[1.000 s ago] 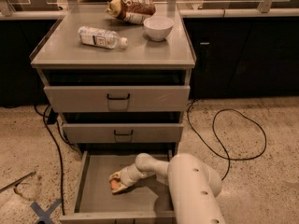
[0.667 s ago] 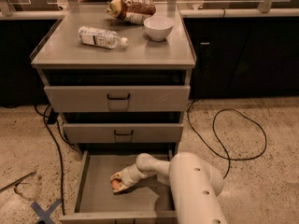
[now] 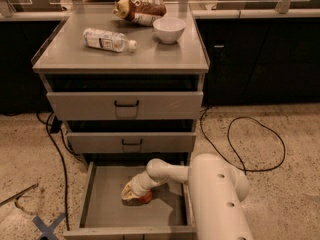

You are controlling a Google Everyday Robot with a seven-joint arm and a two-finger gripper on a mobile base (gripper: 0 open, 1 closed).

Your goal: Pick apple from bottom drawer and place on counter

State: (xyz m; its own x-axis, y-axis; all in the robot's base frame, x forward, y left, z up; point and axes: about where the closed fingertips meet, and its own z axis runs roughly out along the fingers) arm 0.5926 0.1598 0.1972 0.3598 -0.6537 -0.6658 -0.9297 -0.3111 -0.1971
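Note:
The bottom drawer [image 3: 100, 209] is pulled open at the foot of the grey cabinet. My white arm reaches down into it from the right. The gripper [image 3: 132, 192] sits low over the drawer floor, right on the apple [image 3: 146, 198]. Only a red-orange sliver of the apple shows at the gripper's right side; the rest is hidden under it. The counter [image 3: 150, 54] is the grey top of the cabinet, well above the gripper.
On the counter lie a plastic water bottle [image 3: 107, 39], a white bowl [image 3: 169, 29] and a brown snack bag [image 3: 140, 9]. The two upper drawers [image 3: 125, 105] are shut above the open one. Black cables [image 3: 250, 144] trail over the speckled floor on both sides.

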